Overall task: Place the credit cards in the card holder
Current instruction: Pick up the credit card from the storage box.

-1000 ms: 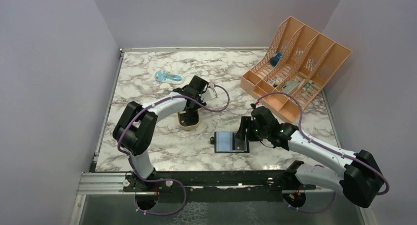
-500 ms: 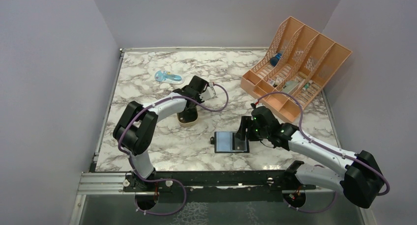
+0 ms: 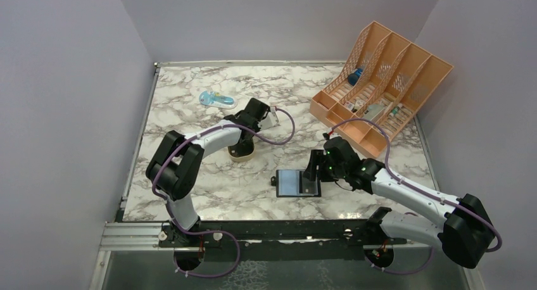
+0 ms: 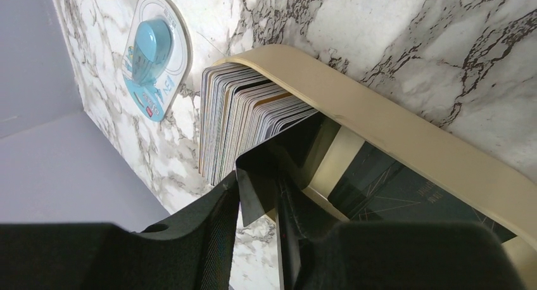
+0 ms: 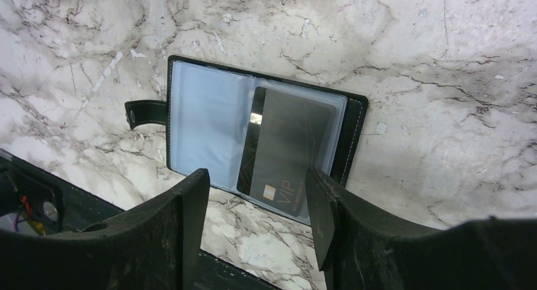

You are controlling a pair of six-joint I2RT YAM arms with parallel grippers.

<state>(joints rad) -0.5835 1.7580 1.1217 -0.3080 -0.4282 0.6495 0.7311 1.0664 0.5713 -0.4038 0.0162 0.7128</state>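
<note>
Not much has been changed in the last second. The tin [image 3: 243,154], beyond and left of the holder [image 3: 297,183], has been nudged a touch farther off with the left gripper [image 4: 259,190] dipped into it. Its fingers are set narrow, and a dark card [image 4: 256,173] looks pinched between them (hard to be sure) beside the packed cards [image 4: 240,116], so a lift is probably next. The right gripper [image 5: 256,220] is held partly open just over the holder, where one VIP card [image 5: 286,152] is already slotted. It's all laid out on a marble table [image 3: 190,189] with plain lilac walls around it, and a peach rack [image 3: 380,87] is parked beyond and right of the holder.
</note>
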